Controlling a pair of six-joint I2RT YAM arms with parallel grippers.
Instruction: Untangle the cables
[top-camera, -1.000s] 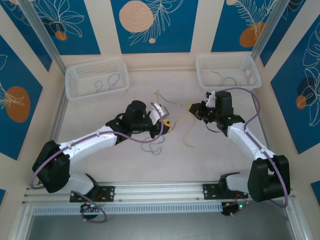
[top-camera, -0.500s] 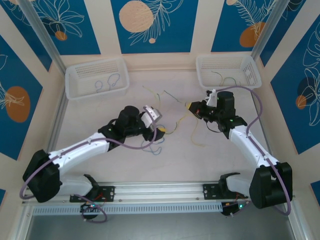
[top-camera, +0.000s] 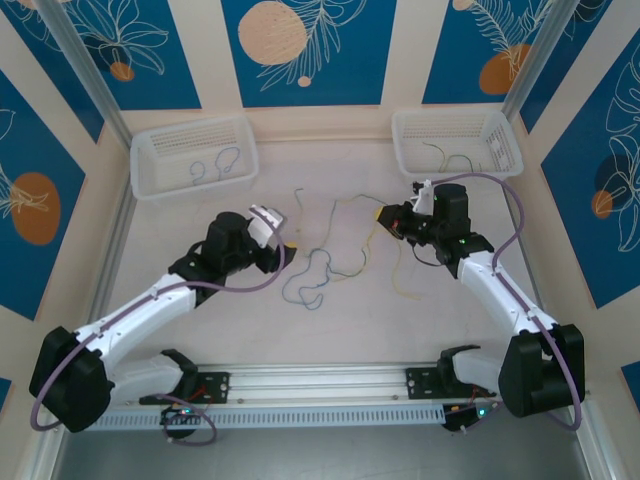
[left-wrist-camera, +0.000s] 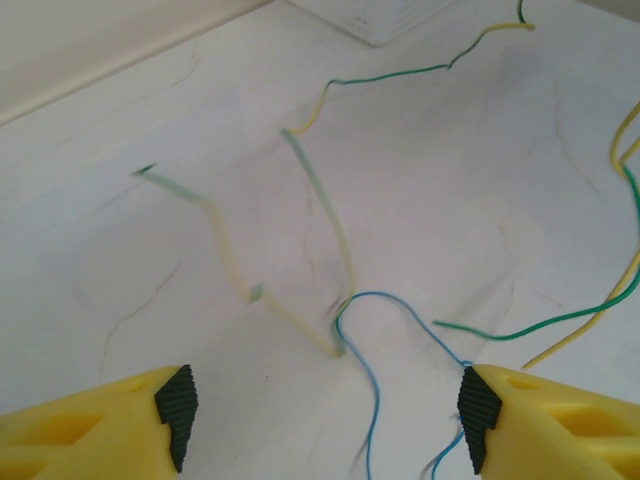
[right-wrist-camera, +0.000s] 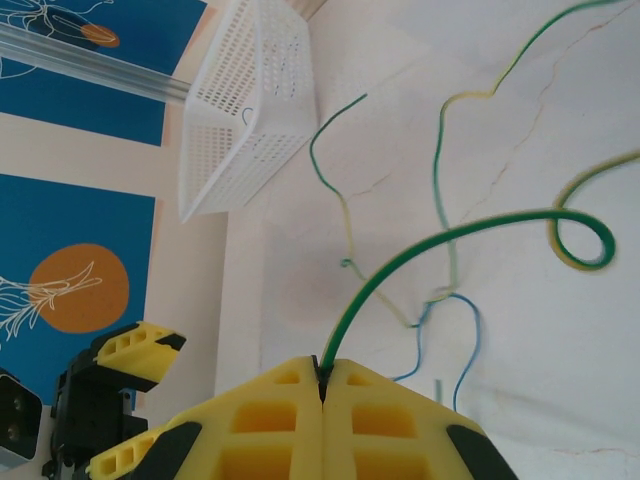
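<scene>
Checking in from the remote station. My landmark is the blue cable (left-wrist-camera: 405, 305), a curly loop lying flat out in the middle of the worktop (top-camera: 200, 215). The left fingers (left-wrist-camera: 175, 405) sit just to the back-left of it, spread wide apart with nothing between them, and on the wrist cam the blue cable runs down into the gap without touching either pad. A pale yellow-green cable (left-wrist-camera: 225, 250) comes in from behind the blue one and meets it right at the top of the loop. It's blurry there, so I can't tell whether they're crossed or just touching. The right fingers (right-wrist-camera: 290, 400) are off to the right of the blue cable and a bit farther back, pressed fully together on the end of a green cable (right-wrist-camera: 450, 235). That one arcs up out of the pinch and curls into a small ring that fades to yellow. Way back-left of the blue cable there's a white basket (top-camera: 150, 170) with a thin blue wire in it. Back-right there's a second basket (top-camera: 505, 150) with greenish-yellow wires inside.
</scene>
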